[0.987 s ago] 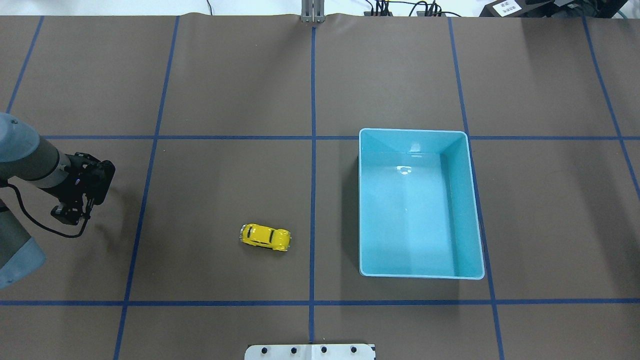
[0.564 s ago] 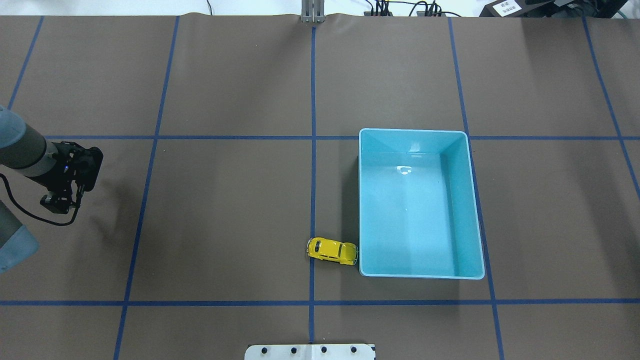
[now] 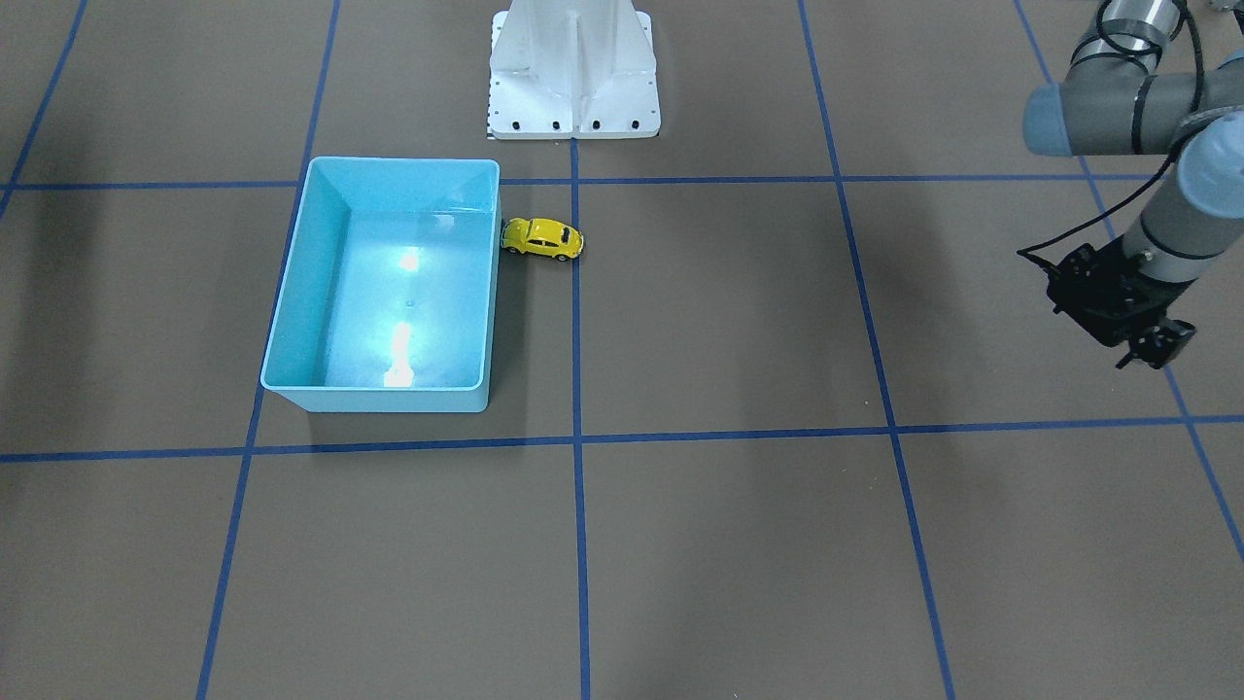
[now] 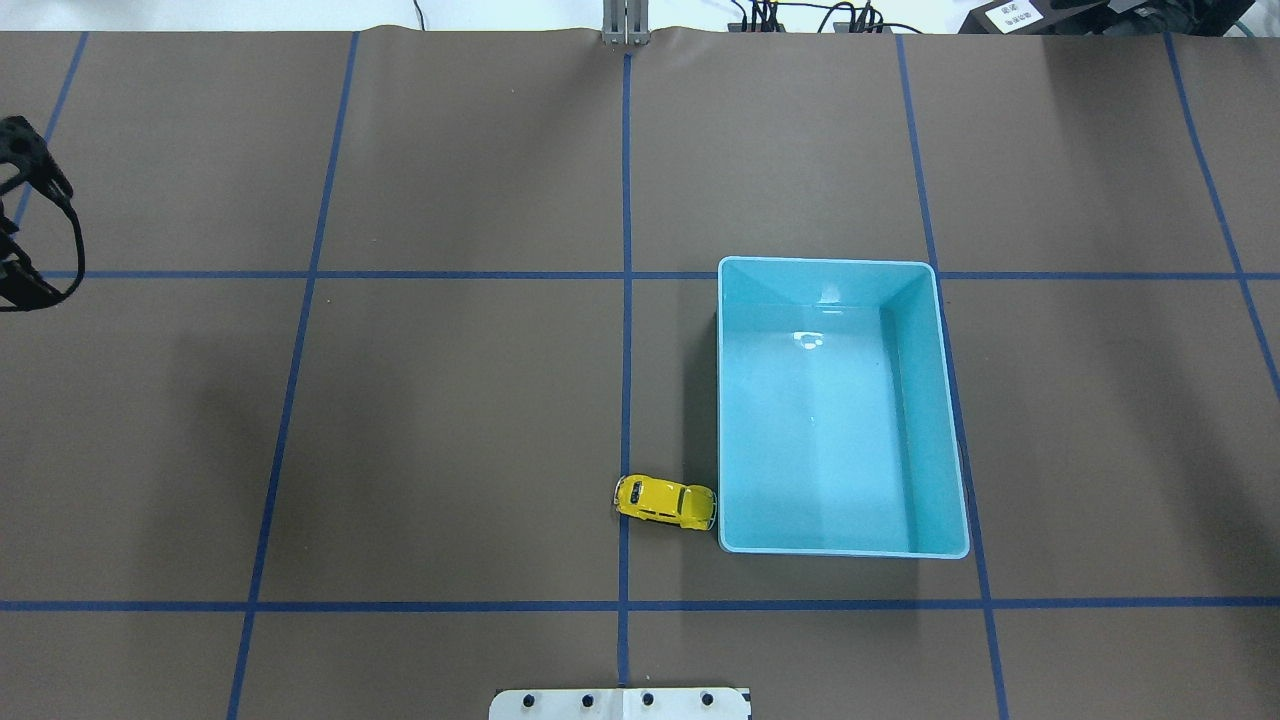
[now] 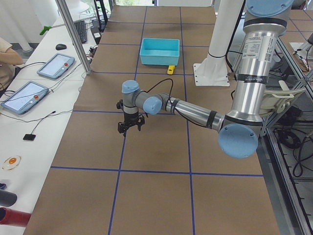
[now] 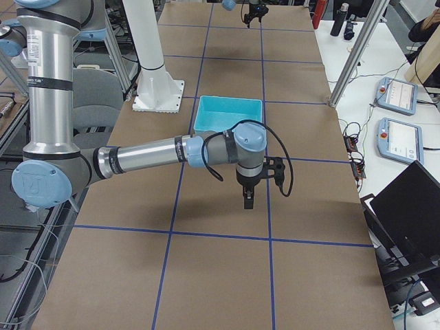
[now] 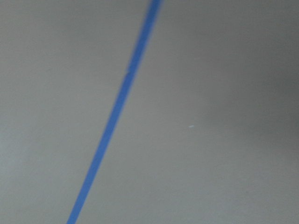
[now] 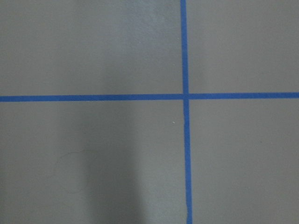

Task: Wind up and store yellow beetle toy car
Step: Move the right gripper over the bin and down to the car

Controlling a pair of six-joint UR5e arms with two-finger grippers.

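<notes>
The yellow beetle toy car (image 4: pixel 665 502) stands on the brown mat, its nose against the left wall of the light-blue bin (image 4: pixel 722 400) near the bin's front corner. It also shows in the front-facing view (image 3: pixel 542 238) and, small, in the left view (image 5: pixel 170 69). The bin (image 3: pixel 389 163) holds nothing. My left gripper (image 3: pixel 1157 350) hangs open and empty over the mat far from the car; it shows in the left view (image 5: pixel 131 127) too. My right gripper (image 6: pixel 247 201) shows only in the right view, pointing down above the mat; I cannot tell whether it is open or shut.
The white robot base plate (image 3: pixel 573 68) stands in front of the car and bin. Blue tape lines cross the mat. Both wrist views show only mat and tape. Side tables with tablets (image 5: pixel 54 66) run along the far table edge.
The car rolled right across the mat and stopped against the bin's left wall. My left arm drew back to the left and away, almost leaving the overhead view.
</notes>
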